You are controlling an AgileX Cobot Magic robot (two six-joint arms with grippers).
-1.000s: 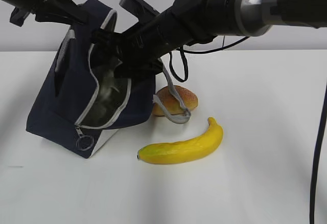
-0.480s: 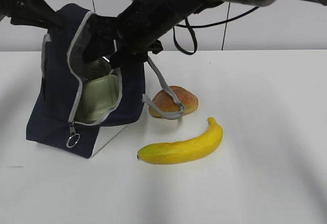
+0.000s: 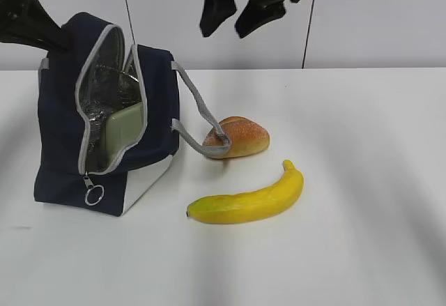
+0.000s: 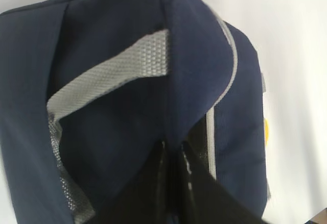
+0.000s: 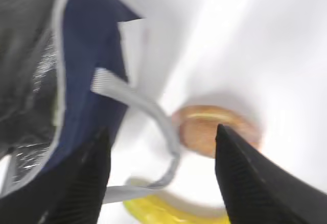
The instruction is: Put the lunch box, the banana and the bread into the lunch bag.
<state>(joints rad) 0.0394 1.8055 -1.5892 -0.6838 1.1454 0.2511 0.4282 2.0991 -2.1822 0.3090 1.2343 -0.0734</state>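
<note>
A: Lunch box point(image 3: 125, 130) sits upright inside the lunch bag point(image 3: 63, 146), against the foil lining. Bread point(image 3: 239, 136) just right of the bag, under the grey handle point(image 3: 198, 111). Banana point(image 3: 251, 200) right of the bag too, nearer the camera.

B: Grippers?

A: Left gripper point(image 4: 172, 155) pressed together on the bag's top fabric, holding the mouth up. Right gripper point(image 3: 242, 8) spread, empty, high above the bag.

B: Advice?

A: Probably bread next: come down clear of the handle, grip across its short width.
</note>
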